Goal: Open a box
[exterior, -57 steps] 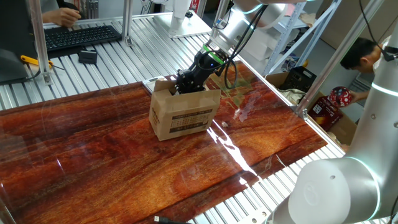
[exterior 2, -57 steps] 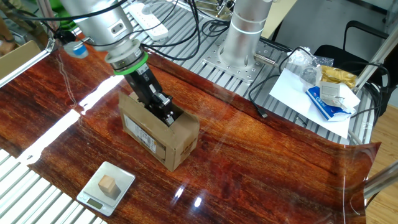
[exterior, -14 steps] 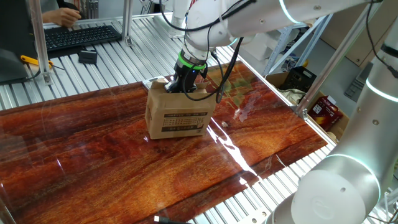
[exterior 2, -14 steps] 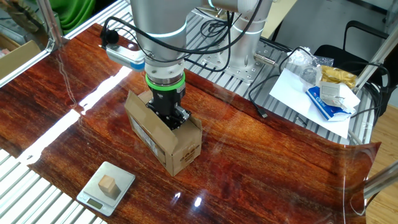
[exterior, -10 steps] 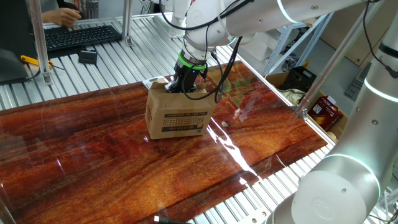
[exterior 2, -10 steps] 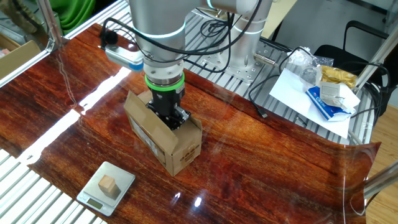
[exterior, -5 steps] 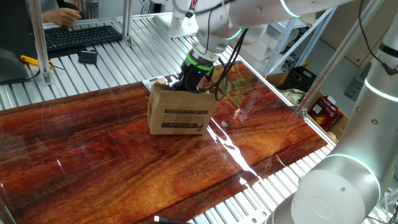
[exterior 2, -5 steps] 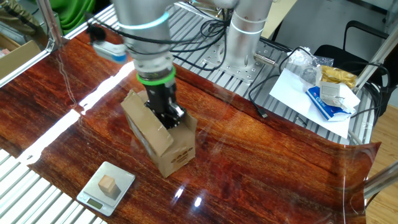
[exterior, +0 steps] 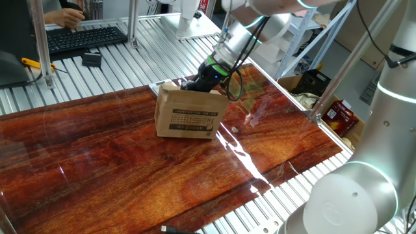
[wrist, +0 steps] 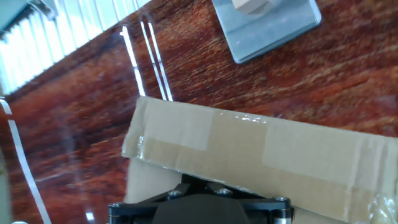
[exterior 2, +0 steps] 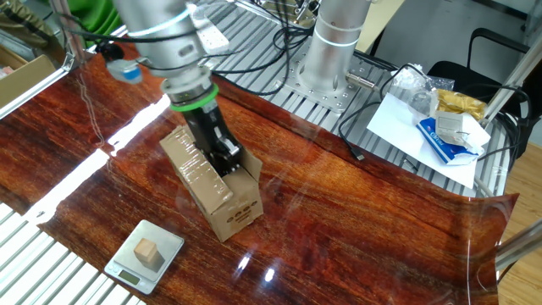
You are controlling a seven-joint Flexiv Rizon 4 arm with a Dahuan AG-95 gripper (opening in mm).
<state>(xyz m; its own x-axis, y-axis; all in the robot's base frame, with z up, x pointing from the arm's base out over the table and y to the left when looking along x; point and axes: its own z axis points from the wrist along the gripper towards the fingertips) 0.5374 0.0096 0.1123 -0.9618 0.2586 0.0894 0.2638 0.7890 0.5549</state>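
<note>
On the tabletop (exterior: 117,162), near its far edge, stands the box (exterior: 190,116), tipped a little. The gripper (exterior 2: 227,159) reaches into its top, so opening seems underway; one flap is raised, others hidden. I cannot tell how the jaws stand. Its long axis runs about level, printed side facing the near edge.

Opposing overhead views; close hand view.
</note>
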